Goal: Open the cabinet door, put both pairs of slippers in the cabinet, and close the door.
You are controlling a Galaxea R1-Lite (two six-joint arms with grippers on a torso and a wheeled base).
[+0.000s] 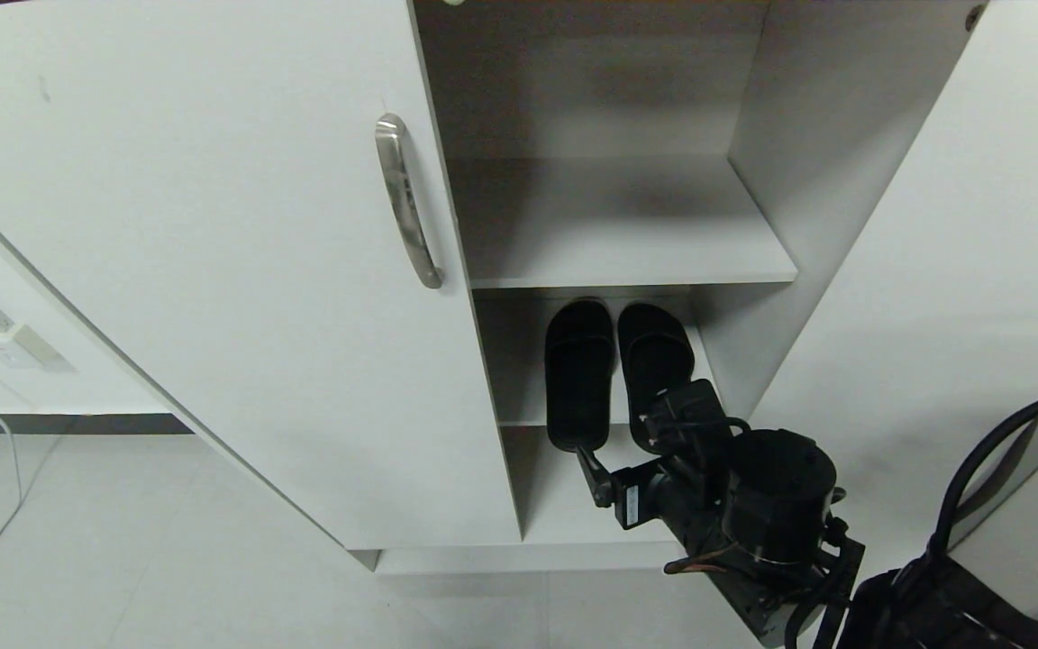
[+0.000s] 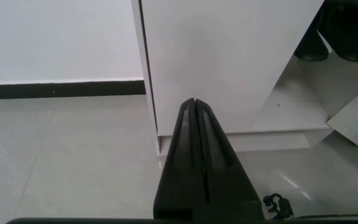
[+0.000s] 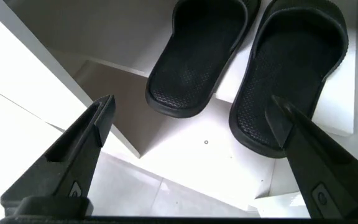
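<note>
Where the cabinet (image 1: 618, 225) stands open, black slippers (image 1: 580, 374) sit inside.

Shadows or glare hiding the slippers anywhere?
Head view: slippers sit in shade under the shelf, outlines clear against white. Right wrist view: evenly lit, sole texture visible. Left wrist view: faint glare on the floor, slippers just dark shapes.
</note>
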